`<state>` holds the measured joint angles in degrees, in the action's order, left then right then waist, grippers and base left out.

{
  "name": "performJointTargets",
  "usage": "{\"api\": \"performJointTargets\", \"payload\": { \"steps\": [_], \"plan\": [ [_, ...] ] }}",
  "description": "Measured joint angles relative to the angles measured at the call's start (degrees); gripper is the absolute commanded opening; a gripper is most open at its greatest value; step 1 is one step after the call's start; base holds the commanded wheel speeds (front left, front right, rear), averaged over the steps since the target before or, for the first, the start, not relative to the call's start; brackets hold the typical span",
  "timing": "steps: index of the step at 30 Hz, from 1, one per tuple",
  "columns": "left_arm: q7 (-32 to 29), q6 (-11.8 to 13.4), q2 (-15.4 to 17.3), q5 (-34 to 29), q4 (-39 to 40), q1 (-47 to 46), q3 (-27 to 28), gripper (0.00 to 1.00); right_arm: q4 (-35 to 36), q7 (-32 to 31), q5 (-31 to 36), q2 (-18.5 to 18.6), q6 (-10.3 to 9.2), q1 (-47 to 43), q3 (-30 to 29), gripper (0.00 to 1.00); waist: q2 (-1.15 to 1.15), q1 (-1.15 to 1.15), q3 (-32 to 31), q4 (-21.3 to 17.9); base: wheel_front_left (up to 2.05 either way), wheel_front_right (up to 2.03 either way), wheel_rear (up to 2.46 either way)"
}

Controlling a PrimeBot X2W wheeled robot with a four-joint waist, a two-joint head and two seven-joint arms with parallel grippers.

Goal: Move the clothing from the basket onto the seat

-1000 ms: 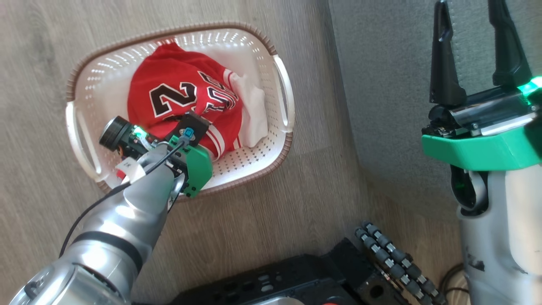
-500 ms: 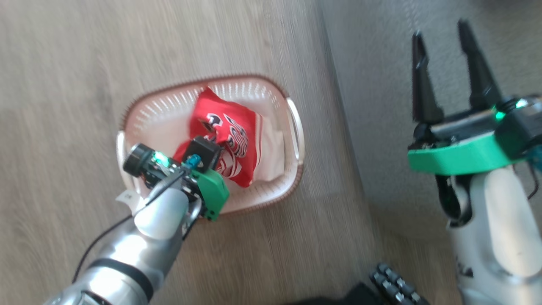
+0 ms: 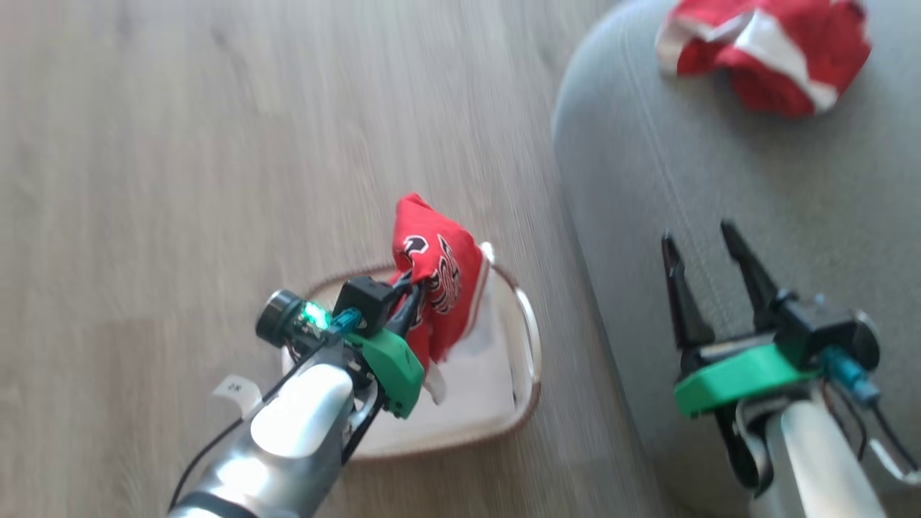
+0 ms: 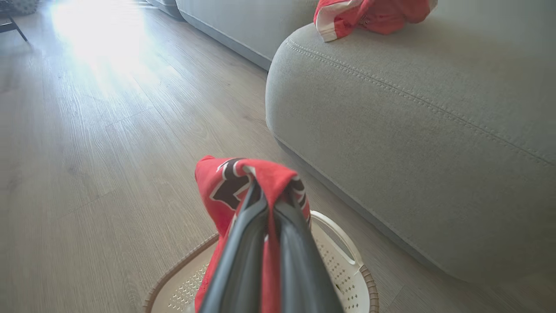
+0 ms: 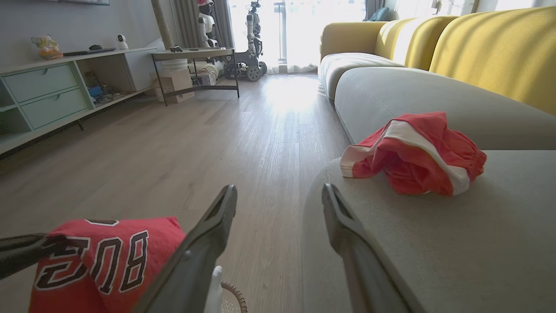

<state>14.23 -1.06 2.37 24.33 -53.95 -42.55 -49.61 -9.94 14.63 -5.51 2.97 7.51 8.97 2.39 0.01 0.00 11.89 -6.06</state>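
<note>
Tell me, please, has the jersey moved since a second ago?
Yes: the jersey, pinched in the left tool, has risen largely clear of the basket.

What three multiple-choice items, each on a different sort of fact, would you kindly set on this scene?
1. Where do the red shorts lie?
A. on the wooden floor
B. on the shelf unit
C. on the grey sofa

2. How many red garments are in view?
A. one
B. two
C. three

3. How does the right gripper stand?
A. open and empty
B. shut on red cloth
C. shut with nothing in it

Answers:
1. C, as the shorts sit bunched on top of the sofa's seat.
2. B, as there is the jersey pinched in the left gripper, plus the shorts.
3. A, as its two fingers are spread apart with nothing between them.
</note>
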Motion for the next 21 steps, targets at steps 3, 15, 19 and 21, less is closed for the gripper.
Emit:
{"api": "performJointTargets", "payload": {
  "steps": [3, 15, 19, 21],
  "plan": [
    [0.00, 0.00, 0.03, 1.05, 1.85, 1.83, 0.51, 0.00, -1.38, 0.00, -0.01, 0.00, 0.00, -2.33, 0.11, 1.00, 0.00, 0.00, -4.56, 0.80, 0.00, 0.00, 0.00],
    [-2.76, 1.09, 2.35, 2.65, 9.50, 3.11, 1.63, 0.00, -3.44, -0.01, -0.11, -0.01, 0.00, -5.65, 1.48, 1.00, 0.00, 0.00, -15.86, 3.45, 0.00, 0.00, 0.00],
    [-4.93, 1.16, 3.08, 3.10, 12.24, 2.32, 1.86, 0.00, -4.03, -0.01, -0.64, -0.01, 0.00, -6.97, 2.12, 1.00, 0.00, 0.00, -17.65, 4.03, 0.00, 0.00, 0.00],
    [-5.68, 1.60, 3.18, 3.35, 13.54, 1.63, 1.91, 0.00, -4.38, -0.01, -0.69, -0.01, 0.00, -7.28, 2.69, 1.00, 0.00, 0.00, -18.21, 4.21, 0.00, 0.00, 0.00]
  ]
}}
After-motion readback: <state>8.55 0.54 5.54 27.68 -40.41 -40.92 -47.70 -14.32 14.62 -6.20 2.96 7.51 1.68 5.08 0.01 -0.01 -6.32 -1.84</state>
